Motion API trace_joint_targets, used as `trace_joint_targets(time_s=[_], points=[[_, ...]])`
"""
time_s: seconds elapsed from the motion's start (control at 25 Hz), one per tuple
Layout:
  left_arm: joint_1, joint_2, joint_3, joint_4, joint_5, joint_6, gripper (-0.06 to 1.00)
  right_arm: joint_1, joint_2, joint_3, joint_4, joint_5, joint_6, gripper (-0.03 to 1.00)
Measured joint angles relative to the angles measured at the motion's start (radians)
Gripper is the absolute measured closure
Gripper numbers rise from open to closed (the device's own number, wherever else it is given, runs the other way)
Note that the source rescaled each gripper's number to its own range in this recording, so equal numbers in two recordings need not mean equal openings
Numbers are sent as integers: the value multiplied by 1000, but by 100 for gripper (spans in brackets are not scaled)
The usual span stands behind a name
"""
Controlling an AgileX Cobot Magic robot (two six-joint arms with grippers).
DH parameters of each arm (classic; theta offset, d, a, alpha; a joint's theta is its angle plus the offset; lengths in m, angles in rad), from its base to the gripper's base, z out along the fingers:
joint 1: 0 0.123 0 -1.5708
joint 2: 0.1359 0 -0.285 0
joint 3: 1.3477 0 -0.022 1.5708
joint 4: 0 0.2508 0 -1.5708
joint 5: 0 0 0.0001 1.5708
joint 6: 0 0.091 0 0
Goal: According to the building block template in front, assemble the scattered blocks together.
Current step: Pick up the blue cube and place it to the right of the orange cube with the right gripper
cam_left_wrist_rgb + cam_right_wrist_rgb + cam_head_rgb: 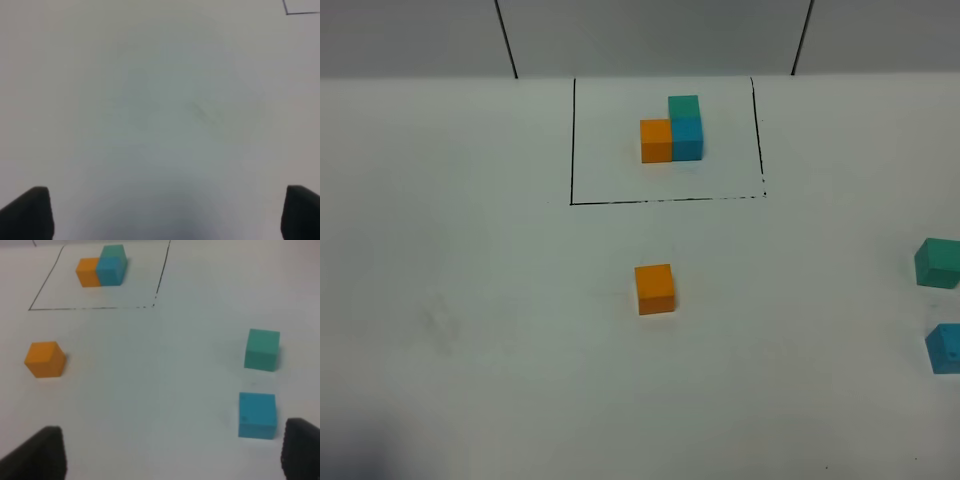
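The right gripper (170, 450) hangs w/ its dark fingertips (42, 455) spread wide and nothing between them; the left gripper (165, 212) is likewise spread and empty, over bare white tabletop (150, 100) w/ only a corner of the black drawn rectangle (289, 12) in its wrist view. Nearest the right gripper is the sky-blue cube (257, 415), close to one fingertip; the teal-green cube (262, 349) sits near it but apart, and the orange cube (45, 359) lies well apart from both, alone in front of the rectangle, approx. mid-table. The building block template (101, 267) stands inside the rectangle: green directly behind blue, orange alongside, all touching. Judged step: fetch the blue cube w/ the right arm, since it belongs beside orange & in front of green. To do it well the gripper should centre over the cube, turn so the pads meet two opposite flat faces rather than corners, come down low enough to grip the sides, then close gently; set it flush against the orange cube on the side the template shows, w/o nudging orange. Materials: cubes look matte, solid-coloured, crisp-edged, equal in size, prob. light and rigid; flat faces should stack well but may slide on the smooth tabletop.
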Motion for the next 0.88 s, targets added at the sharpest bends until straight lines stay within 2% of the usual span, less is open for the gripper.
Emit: trace_joint_targets(time_s=[0.28, 0.56, 0.76, 0.88], points=[[0, -251, 67, -115, 12, 131, 4, 0, 0, 0, 0, 0, 2, 22], [0, -295, 76, -133, 30, 170, 9, 0, 0, 0, 0, 0, 4, 22], [4, -295, 76, -134, 31, 172, 20, 0, 0, 0, -1, 0, 4, 22], [48, -295, 76, -134, 31, 172, 30, 0, 0, 0, -1, 0, 4, 22]])
